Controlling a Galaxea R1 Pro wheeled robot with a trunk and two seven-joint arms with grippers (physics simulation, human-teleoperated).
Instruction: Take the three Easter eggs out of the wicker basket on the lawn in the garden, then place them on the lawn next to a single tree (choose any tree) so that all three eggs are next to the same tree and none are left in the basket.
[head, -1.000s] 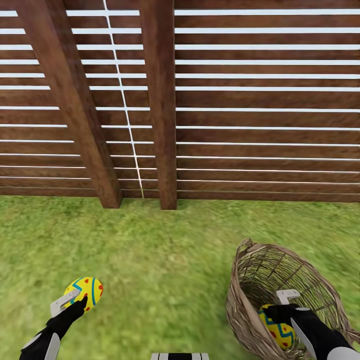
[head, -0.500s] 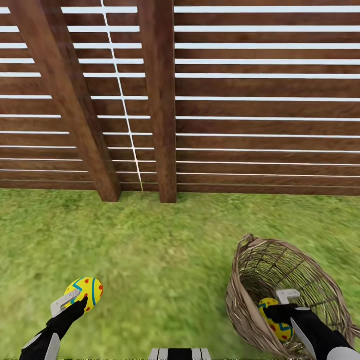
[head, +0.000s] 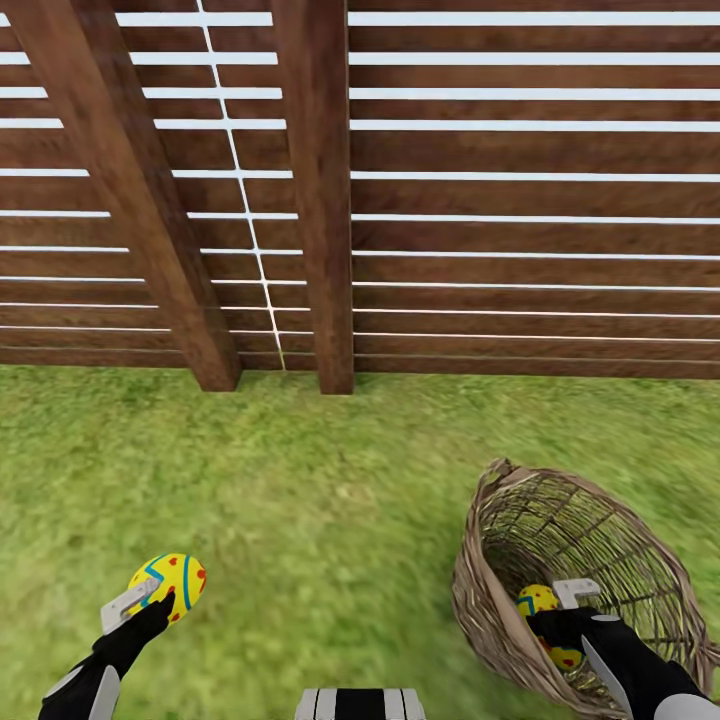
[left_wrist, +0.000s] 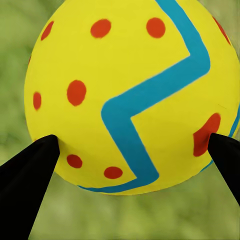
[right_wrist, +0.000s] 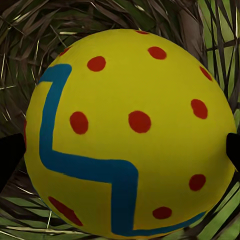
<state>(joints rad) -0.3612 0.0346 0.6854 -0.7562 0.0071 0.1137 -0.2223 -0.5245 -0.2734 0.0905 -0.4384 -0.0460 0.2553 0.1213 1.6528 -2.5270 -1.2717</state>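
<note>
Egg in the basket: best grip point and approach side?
Across its widest middle, a finger on each side, as the right hand does now. Come through the basket's open mouth; the weave walls block every other side. The egg is smooth and round, so off-centre grips would slip.

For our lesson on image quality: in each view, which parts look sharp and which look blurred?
Head view: fence crisp, grass smeared. Left wrist view: egg sharp, grass behind it blurred. Right wrist view: egg and basket weave both sharp.
</note>
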